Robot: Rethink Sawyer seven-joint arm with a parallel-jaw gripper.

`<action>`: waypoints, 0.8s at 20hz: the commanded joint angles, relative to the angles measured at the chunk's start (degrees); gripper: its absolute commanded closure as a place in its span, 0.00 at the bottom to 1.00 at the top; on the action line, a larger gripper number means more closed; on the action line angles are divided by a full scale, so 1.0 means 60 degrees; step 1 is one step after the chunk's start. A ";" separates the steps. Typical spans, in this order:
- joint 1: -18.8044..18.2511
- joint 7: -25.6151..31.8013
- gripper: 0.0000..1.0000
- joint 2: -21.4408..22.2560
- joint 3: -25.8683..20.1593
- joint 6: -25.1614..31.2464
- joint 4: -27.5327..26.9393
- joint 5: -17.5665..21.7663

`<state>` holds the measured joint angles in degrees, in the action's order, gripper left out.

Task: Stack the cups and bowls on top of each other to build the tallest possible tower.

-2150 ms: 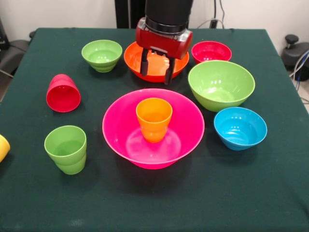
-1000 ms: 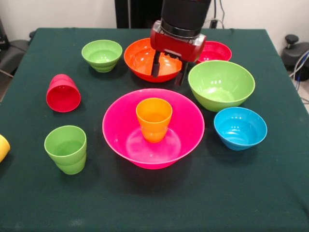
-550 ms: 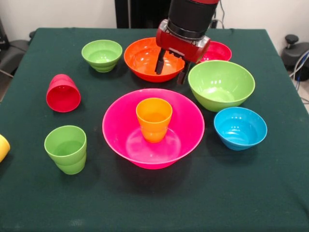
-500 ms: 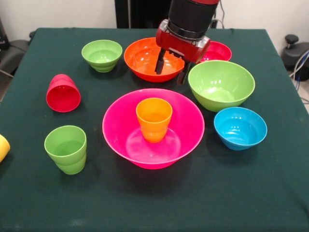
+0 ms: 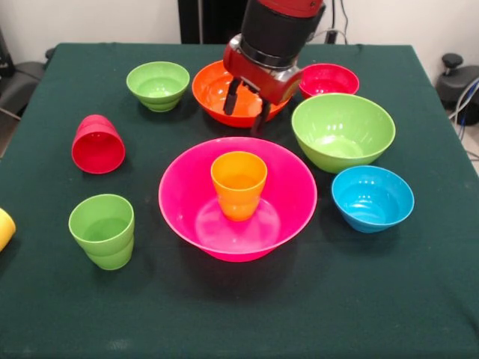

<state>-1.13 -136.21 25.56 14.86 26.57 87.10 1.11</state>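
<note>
A very large pink bowl [image 5: 187,196] sits mid-table with an upright orange cup [image 5: 239,185] standing in it. Behind it lies the large orange bowl [image 5: 209,88], and my gripper [image 5: 245,109] hangs open and empty over that bowl's near right rim. A large green bowl [image 5: 343,131], a small blue bowl [image 5: 372,198] and a small red bowl [image 5: 328,78] are on the right. To the left are a small green bowl [image 5: 158,84], a red cup [image 5: 97,144] on its side, an upright green cup [image 5: 102,230] and, at the frame's edge, a yellow cup [image 5: 4,227].
The dark green tablecloth [image 5: 247,307] covers the whole table. Beyond the right edge stands a chair base with cables [image 5: 458,82].
My gripper swung right toward the red and green bowls, then came back left over the orange bowl's near rim. It stayed open. No bowl or cup moved.
</note>
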 commanded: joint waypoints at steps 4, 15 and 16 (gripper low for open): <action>0.0151 -0.2541 0.00 -0.0776 0.0167 0.0045 -0.0101 -0.1227; 0.0565 -0.2396 0.00 -0.1718 0.0415 -0.0291 -0.0715 -0.1776; 0.0622 -0.2346 0.00 -0.1775 0.0454 -0.0369 -0.0750 -0.1769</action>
<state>0.71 -139.53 20.62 21.39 26.35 86.31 -6.55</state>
